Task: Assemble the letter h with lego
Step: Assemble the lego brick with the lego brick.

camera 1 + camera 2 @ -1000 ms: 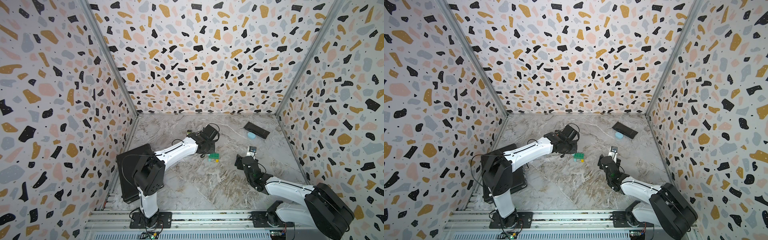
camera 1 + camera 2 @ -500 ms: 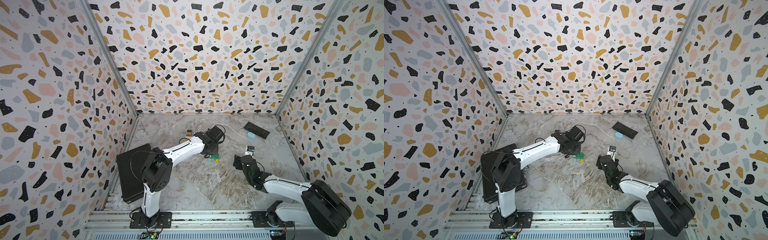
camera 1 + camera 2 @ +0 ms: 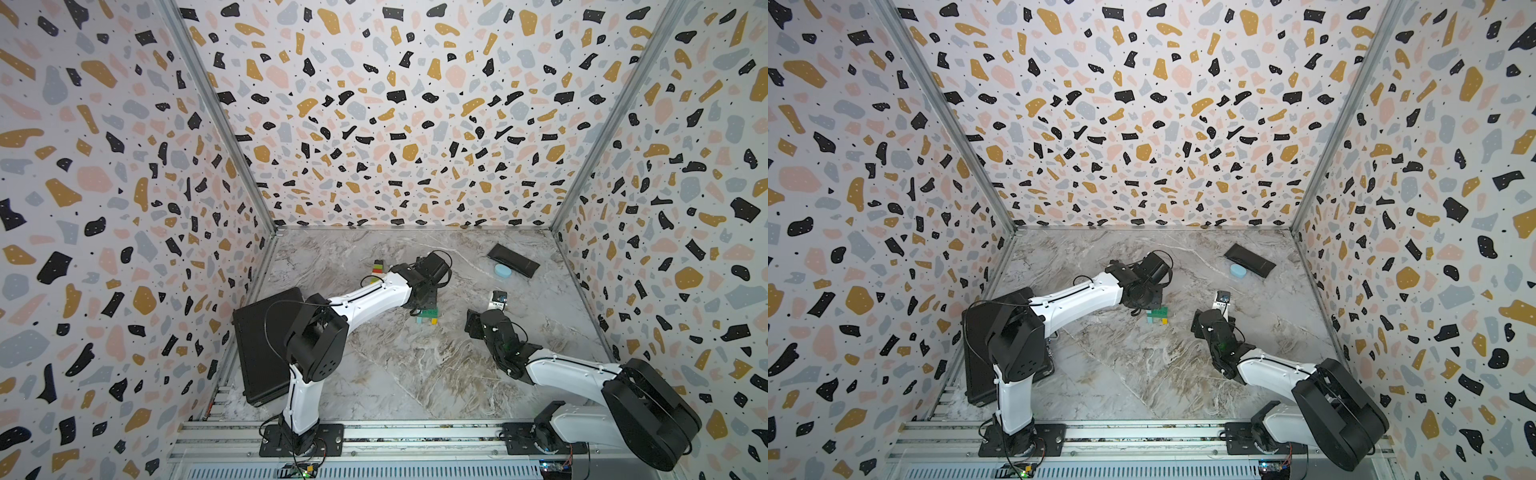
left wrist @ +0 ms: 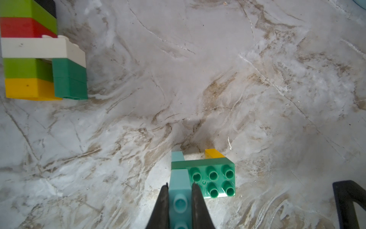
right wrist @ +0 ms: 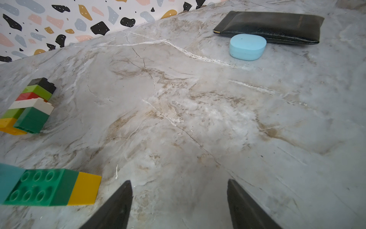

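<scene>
Left wrist view shows my left gripper (image 4: 180, 185) clenched on the light-blue brick (image 4: 179, 176) beside the dark green brick (image 4: 213, 178), I judge to seat or steady that cluster, while my right gripper (image 5: 179, 183) hangs spread and empty nearby and the striped stack (image 4: 33, 59) lies well apart.

**Marble tabletop, pouch, oval case and black box**

A grey-brown marble tabletop (image 3: 415, 365) sits between speckled terrazzo walls (image 3: 395, 104). Well ahead of the right gripper (image 5: 178, 181), near the back wall, lies a flat black pouch (image 5: 267, 25). A smooth pale-blue oval case (image 5: 247, 46) sits just beside the pouch's nearer edge. Well behind the left gripper (image 4: 180, 184), against the side wall, lies a large black case (image 3: 257, 345).
</scene>
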Controlling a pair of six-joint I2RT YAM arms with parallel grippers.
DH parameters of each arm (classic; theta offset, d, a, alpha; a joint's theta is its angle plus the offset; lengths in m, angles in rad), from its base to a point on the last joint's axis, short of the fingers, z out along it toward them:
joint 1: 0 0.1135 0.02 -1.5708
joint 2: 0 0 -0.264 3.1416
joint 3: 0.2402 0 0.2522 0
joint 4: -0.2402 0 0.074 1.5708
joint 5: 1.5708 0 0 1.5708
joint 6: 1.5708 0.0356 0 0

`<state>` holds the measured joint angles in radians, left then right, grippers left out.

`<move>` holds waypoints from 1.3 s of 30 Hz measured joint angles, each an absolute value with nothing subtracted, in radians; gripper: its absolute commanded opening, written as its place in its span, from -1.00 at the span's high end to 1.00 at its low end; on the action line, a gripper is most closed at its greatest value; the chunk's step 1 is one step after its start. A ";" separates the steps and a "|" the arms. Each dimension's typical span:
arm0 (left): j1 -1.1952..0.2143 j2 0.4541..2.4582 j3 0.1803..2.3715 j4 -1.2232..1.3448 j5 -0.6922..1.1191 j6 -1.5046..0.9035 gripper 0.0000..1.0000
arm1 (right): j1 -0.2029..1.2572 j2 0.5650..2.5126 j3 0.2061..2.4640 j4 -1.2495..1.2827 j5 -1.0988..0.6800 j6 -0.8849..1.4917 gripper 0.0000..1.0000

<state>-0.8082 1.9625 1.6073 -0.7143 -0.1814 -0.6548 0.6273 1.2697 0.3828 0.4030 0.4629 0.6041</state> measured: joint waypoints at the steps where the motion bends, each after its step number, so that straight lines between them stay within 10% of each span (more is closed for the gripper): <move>1: -0.809 1.963 1.607 -0.714 -0.182 -0.656 1.00 | 0.627 1.270 0.383 0.403 0.463 0.604 -0.53; 29: -0.839 2.001 1.622 -0.668 -0.228 -0.704 1.00 | 0.627 1.271 0.383 0.403 0.459 0.602 -0.51; 39: -0.839 2.022 1.637 -0.724 -0.220 -0.686 -0.02 | 0.627 1.271 0.383 0.403 0.441 0.588 -0.61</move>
<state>-0.8391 2.0224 1.6367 -0.7242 -0.2195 -0.6865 0.6273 1.2709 0.3828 0.4030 0.4408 0.5884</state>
